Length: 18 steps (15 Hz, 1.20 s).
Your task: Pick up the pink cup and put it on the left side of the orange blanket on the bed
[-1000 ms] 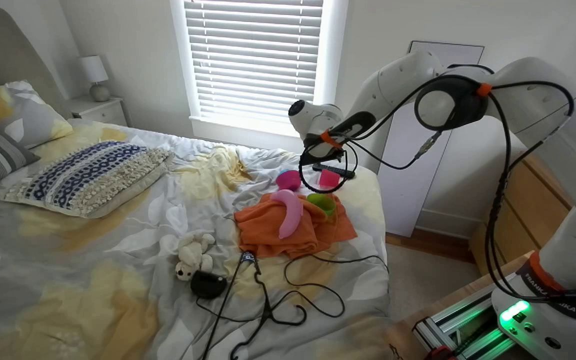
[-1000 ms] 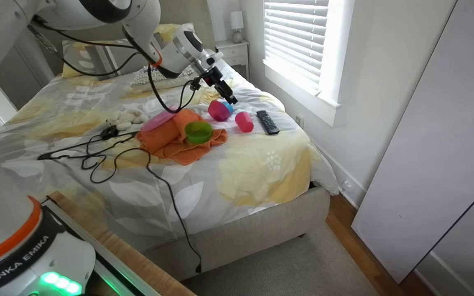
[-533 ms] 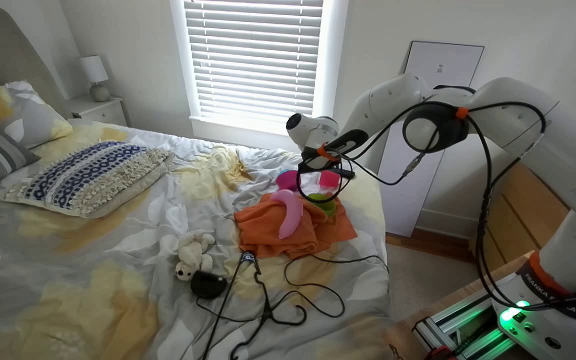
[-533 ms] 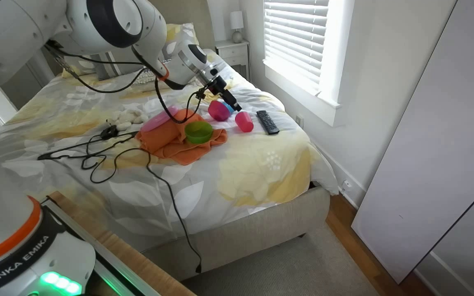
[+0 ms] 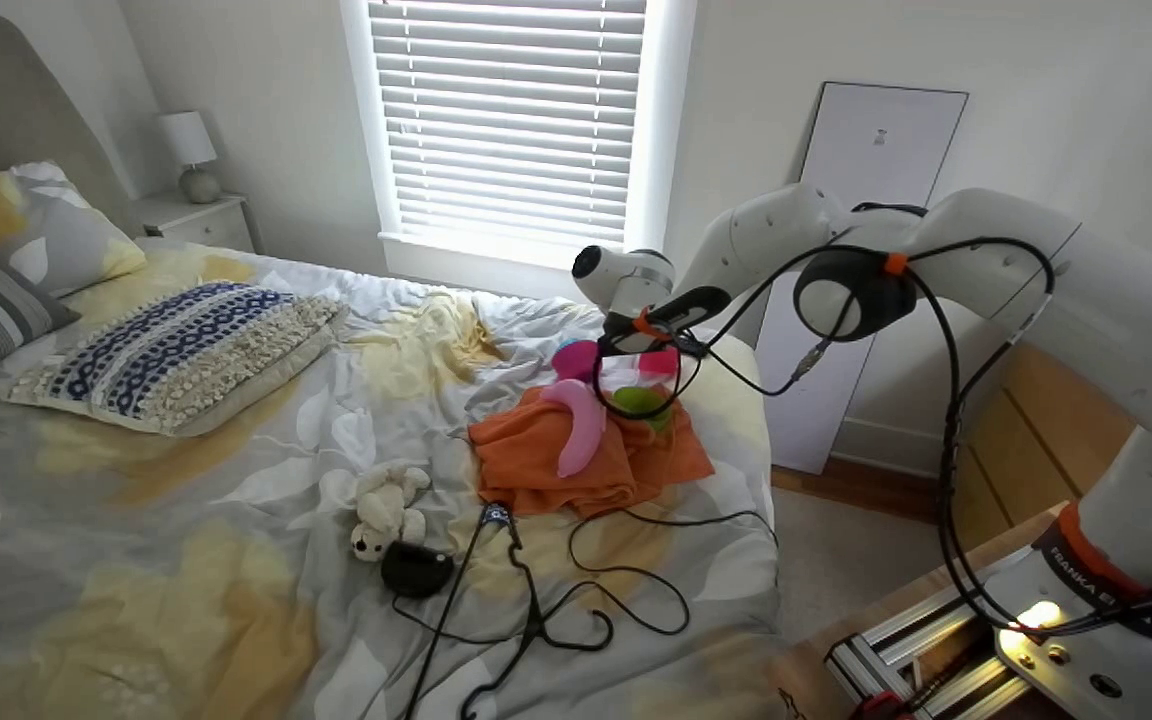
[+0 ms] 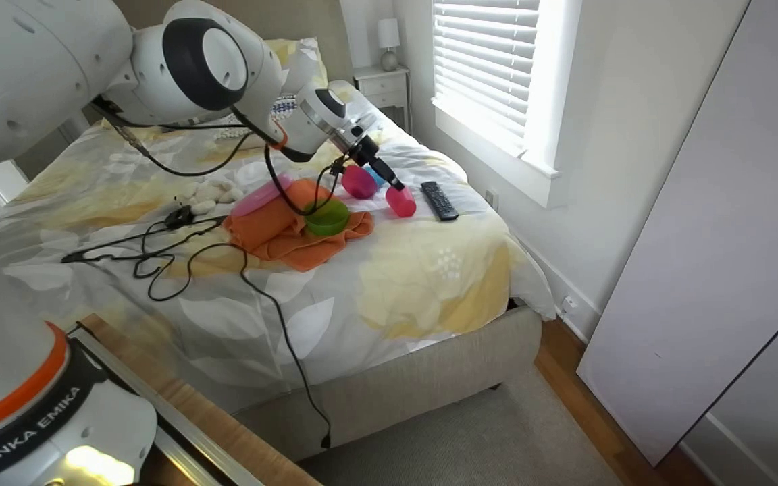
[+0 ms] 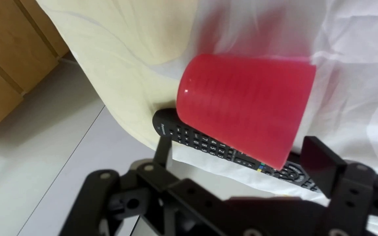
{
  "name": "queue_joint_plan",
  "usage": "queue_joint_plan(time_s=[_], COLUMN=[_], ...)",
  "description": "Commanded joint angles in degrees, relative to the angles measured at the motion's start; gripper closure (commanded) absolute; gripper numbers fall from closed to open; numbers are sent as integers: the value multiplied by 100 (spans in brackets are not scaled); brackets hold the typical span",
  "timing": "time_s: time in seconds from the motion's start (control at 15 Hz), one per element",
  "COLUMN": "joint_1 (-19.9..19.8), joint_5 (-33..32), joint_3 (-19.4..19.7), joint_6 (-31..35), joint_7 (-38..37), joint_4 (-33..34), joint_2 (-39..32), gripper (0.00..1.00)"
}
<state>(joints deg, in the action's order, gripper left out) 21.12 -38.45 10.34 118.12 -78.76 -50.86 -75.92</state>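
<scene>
Wrist view: we locate the pink cup (image 7: pixel 244 105) lying on its side on the surface (image 7: pixel 133 49), its wider end toward the right of this view. The end effector (image 7: pixel 237 144) is spread, its fingers (image 7: pixel 326 167) standing wide apart, and it has hold of nothing. The cup lies ahead of the fingertips; we cannot confirm whether either finger touches it.

In an exterior view, we find the Panasonic remote control (image 6: pixel 439 201) just beside the cup, with a strip of the surface showing between the two; the control's brand name and number keys are legible in the wrist view. A pink bowl (image 6: pixel 359 182) lies near the cup, on the side away from the remote control, and a blue object (image 6: pixel 376 177) shows behind the bowl.

In both exterior views, we note the orange blanket (image 5: pixel 626 465), bunched on the surface near the cup but apart from it. The blanket carries a pink banana-shaped object (image 5: pixel 584 425) and a green bowl (image 6: pixel 332 221). Near the blanket we also identify a white stuffed animal (image 5: pixel 388 505) and a black hanger (image 5: pixel 534 625); one end of the hanger lies at the blanket's edge, and we cannot tell whether the two touch. A yellow status light (image 5: pixel 1039 615) glows on the robot base (image 5: pixel 1086 650).
</scene>
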Motion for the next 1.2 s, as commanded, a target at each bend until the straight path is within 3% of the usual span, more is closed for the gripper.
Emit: queue_joint_plan(time_s=[0.0,0.13,0.67,1.13], joint_1=[42,32,-72,-516], joint_5=[75,119,547,1311], joint_3=[87,63,-220,-663], joint_6=[-493,-788,-2265,-2638], joint_7=[-109,-91,174,808], joint_4=[539,652,1031,918], joint_2=[-385,-418,-250,92], gripper=[25,34,98,99])
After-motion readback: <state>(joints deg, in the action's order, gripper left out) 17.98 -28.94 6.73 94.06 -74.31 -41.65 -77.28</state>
